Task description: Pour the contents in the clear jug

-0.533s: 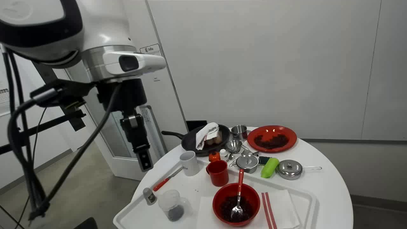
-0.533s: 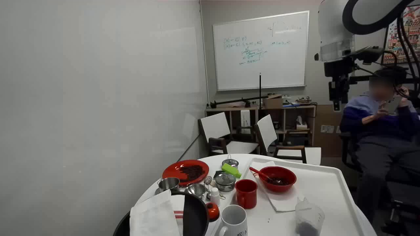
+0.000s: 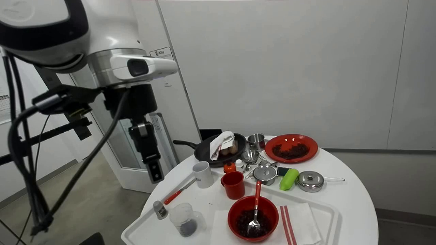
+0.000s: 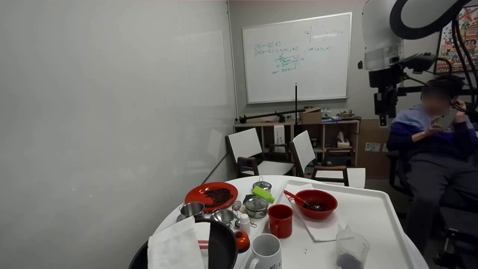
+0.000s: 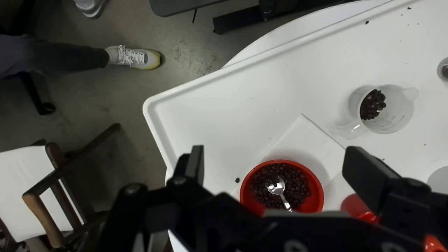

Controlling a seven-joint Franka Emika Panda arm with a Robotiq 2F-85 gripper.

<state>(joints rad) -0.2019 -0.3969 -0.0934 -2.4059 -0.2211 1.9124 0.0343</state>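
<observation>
The clear jug (image 3: 180, 213) is a small see-through vessel standing upright on the white tray (image 3: 155, 229), with dark beans in its bottom. It also shows at the lower right in an exterior view (image 4: 353, 242) and at the right in the wrist view (image 5: 399, 105). A red bowl (image 3: 269, 208) holds dark beans and a red-handled spoon. My gripper (image 5: 274, 154) is open and empty, high above the table. In the wrist view the red bowl (image 5: 313, 197) lies between and below the fingers, and the jug is beyond the right finger. The gripper touches nothing.
On the tray are a red mug (image 3: 234, 185), white mug (image 3: 203, 175), red-handled knife (image 3: 173, 196), small grey shaker (image 3: 160, 210) and white napkin (image 3: 305, 221). Behind stand a black pan (image 3: 202, 152), metal pots (image 3: 265, 173) and a red plate (image 3: 310, 149). A person (image 4: 429, 130) sits nearby.
</observation>
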